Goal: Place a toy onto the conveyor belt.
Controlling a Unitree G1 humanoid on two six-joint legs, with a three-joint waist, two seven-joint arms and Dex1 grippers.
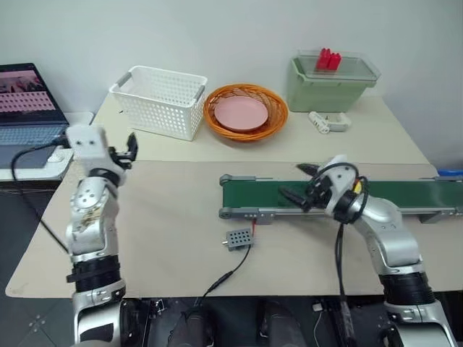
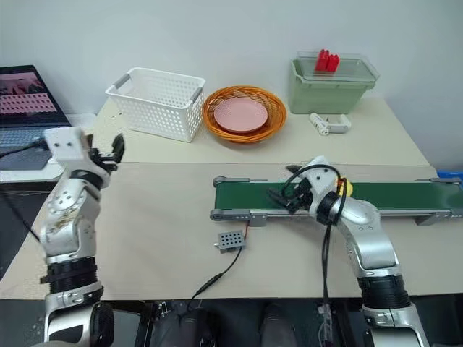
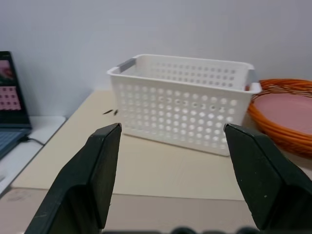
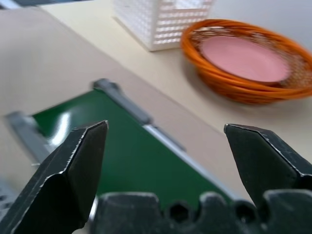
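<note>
Hovering over the conveyor belt (image 1: pixel 405 194), our right gripper (image 1: pixel 298 183) has its fingers spread and empty, because the toy (image 2: pixel 348 188) sits on the belt just behind its wrist. Our left gripper (image 1: pixel 131 150), also spread and empty, is raised near the white basket (image 1: pixel 160 100), clear of the belt.
</note>
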